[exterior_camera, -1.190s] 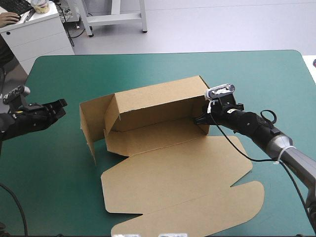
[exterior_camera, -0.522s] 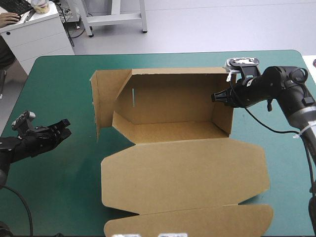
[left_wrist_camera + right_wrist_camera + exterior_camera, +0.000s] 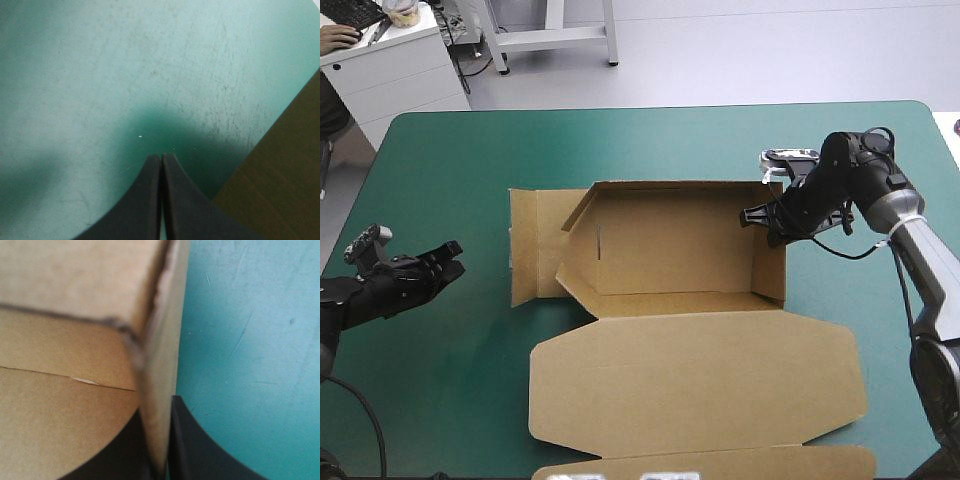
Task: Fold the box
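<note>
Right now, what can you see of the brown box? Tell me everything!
The box is plain brown board, standing as an open tray near the table's middle. Its far wall and right wall are up, and the left flap is swung open outward. The wide lid lies flat on the teal-green cover, reaching toward the near edge. The right gripper is shut on the right wall near its far corner.
</note>
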`<state>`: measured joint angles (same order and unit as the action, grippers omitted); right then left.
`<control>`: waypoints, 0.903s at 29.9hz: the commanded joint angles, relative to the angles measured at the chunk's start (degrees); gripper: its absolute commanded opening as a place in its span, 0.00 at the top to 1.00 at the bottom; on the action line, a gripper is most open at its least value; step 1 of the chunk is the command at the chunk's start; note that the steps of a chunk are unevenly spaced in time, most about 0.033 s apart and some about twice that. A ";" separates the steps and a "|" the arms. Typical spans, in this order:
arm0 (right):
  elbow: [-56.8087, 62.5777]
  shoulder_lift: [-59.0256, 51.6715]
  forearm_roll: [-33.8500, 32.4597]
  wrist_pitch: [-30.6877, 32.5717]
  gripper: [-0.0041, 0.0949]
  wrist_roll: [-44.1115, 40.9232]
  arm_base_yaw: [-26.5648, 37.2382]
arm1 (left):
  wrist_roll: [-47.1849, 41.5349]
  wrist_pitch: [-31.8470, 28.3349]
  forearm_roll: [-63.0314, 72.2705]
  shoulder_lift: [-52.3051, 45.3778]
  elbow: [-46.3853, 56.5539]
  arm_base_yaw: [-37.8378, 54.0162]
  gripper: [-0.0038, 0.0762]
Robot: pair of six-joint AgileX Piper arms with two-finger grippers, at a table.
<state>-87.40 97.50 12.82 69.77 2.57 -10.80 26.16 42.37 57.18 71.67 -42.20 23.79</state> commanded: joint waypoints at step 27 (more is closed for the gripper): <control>-11.67 2.74 1.86 -1.00 0.12 2.55 0.18 | -0.23 -2.91 2.10 -1.53 -1.41 0.16 0.96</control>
<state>-93.86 103.13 15.46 66.26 5.81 -10.80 26.05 39.65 56.96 71.67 -42.20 23.79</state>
